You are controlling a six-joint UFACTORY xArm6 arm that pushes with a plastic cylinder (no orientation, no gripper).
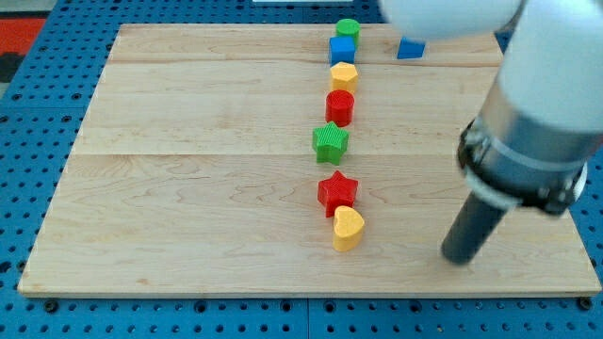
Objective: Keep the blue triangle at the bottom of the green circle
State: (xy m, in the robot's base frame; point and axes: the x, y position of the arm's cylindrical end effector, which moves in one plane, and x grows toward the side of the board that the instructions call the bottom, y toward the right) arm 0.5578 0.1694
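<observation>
The green circle (348,28) stands at the view's top, at the head of a column of blocks. The blue triangle (411,48) lies to its right near the top edge, partly hidden by the white arm. My tip (460,257) rests on the board at the lower right, far below the blue triangle and well to the right of the yellow heart (348,228).
Below the green circle run a blue cube (342,50), a yellow block (344,76), a red cylinder (339,107), a green star (331,142), a red star (337,191) and the yellow heart. The wooden board (188,188) sits on a blue pegboard. The arm fills the upper right.
</observation>
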